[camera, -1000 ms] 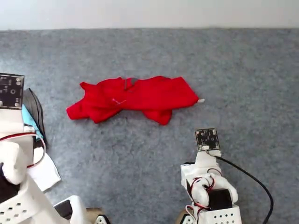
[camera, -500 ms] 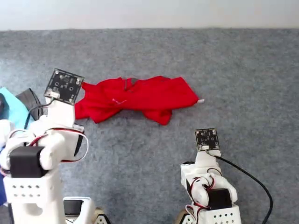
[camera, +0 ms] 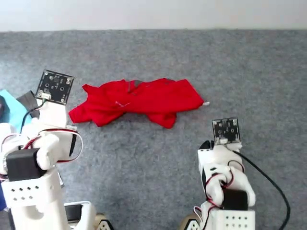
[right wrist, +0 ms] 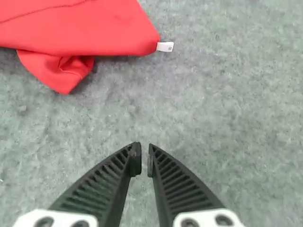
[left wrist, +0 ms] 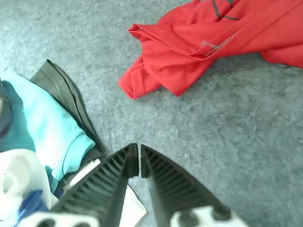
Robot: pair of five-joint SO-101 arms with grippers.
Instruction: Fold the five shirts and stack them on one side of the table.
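The red shirt (camera: 136,101) is lying crumpled across the middle of the grey surface (camera: 249,72), bunched in overlapping layers, with a small white tag (right wrist: 165,47) poking from its right corner. The left gripper (left wrist: 140,158) is hanging just near of the shirt's left end with its jaws almost closed and holding nothing. The right gripper (right wrist: 142,161) is equally narrow and empty, sitting near of the shirt's right corner and apart from it. The likely trouble is a blind pinch into that bunched left end: by catching several layers at once, the gripper would be dragging the whole bundle instead of spreading it, and an uneven pull from the two sides would be twisting it further. The left arm is also working close to the pile at the left, a turquoise shirt (left wrist: 42,123) on a dark garment (left wrist: 61,90), so a low sweep risks snagging them. Compared with a second ago, the left arm is no longer parked over that pile: it has swung toward the shirt, then eased back left, uncovering the shirt's end. The right arm has shifted right and slightly farther, while the shirt is lying unchanged.
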